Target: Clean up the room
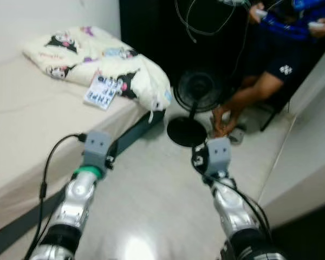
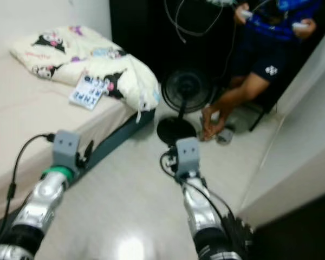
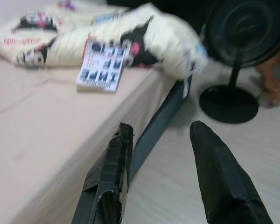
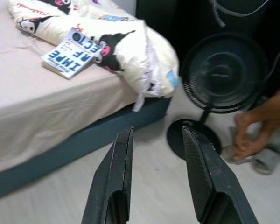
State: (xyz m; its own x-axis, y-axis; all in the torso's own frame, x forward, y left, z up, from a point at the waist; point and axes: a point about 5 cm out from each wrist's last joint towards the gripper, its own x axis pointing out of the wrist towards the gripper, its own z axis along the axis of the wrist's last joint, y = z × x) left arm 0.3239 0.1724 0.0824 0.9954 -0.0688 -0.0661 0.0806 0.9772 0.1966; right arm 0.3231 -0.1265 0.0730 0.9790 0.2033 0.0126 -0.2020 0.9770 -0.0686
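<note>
Left eye view: bed [image 1: 21,119] runs along the robot's left; both arms are raised in front over bare floor [image 1: 151,206]. Left gripper [image 3: 158,177] hovers just off the bed's side edge, fingers apart, holding nothing. Right gripper [image 4: 154,177] hangs over the floor further right, fingers also parted and empty.

Likely things to tidy: a book [image 1: 103,92] lying flat on the bed close to its side edge, touching a bunched cartoon-print quilt [image 1: 97,57] heaped at the far end, with one corner spilling over the bed's far corner. Both are well ahead of the grippers, out of reach for now.

A black standing fan [image 1: 194,95] stands on the floor just past that far corner, its round base near the bed frame. A seated person [image 1: 276,65] is beyond it, feet [image 1: 222,122] just beside the fan base, cables [image 1: 206,21] hanging above.

Risks: walking forward to reach the book could clip the fan base and tip it toward the person's feet. A thin book flat on soft bedding may slide toward the edge or the fingers may pinch sheet instead. Frames are blurred, so aim may be off.
</note>
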